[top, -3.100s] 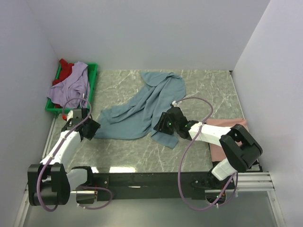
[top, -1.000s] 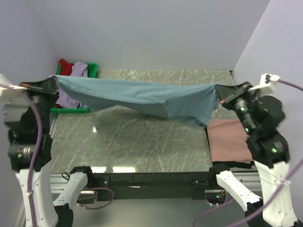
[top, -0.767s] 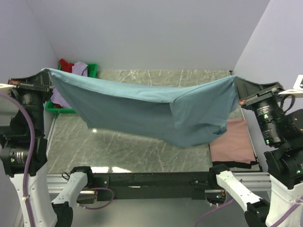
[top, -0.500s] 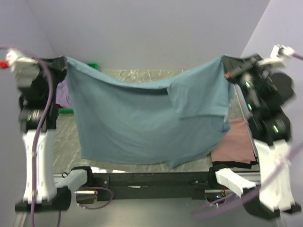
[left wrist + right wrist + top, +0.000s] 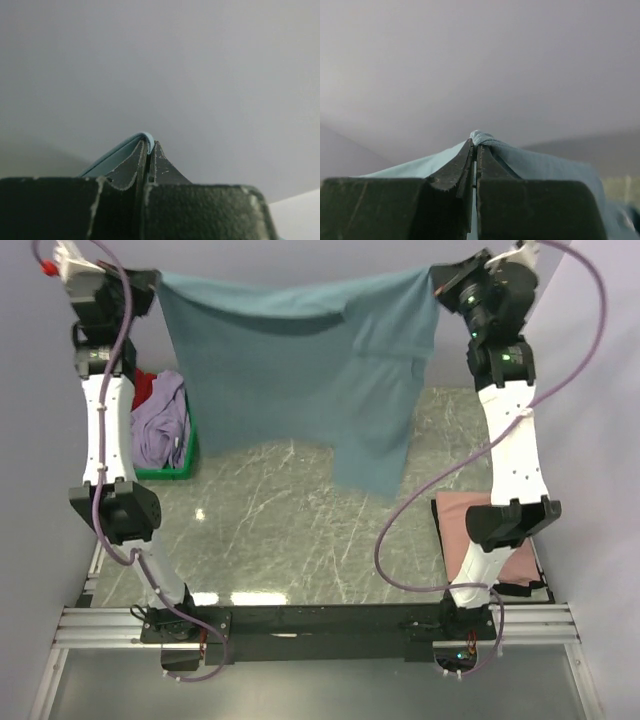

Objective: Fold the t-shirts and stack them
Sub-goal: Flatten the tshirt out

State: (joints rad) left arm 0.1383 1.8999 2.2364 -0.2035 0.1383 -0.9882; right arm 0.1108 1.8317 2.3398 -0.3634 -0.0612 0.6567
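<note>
A: Top view: gripping shirt (image 5: pixel 300 370) by both upper corners with left end effector (image 5: pixel 150 285) and right end effector (image 5: pixel 440 282), high above desk (image 5: pixel 290 540). Lower together, taut, bottom edge first.

B: Left wrist: clamped on shirt (image 5: pixel 120 150) edge. Right wrist: clamped likewise, shirt (image 5: pixel 535 162) bunched. Don't loosen.

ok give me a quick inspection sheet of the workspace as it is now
surface: marbled green table, hanging shirt above it
job's things: grey-blue shirt held up in the air, spread between both hands; pink shirt lying flat at the table's right edge; lavender shirt and red shirt bunched in the tray
clutter: green tray at the left; nothing else seen
hands: left hand and right hand each shut on a top corner of the grey-blue shirt
cables: purple cable loops beside the right arm; another runs along the left arm
surroundings: plain pale walls on three sides
</note>
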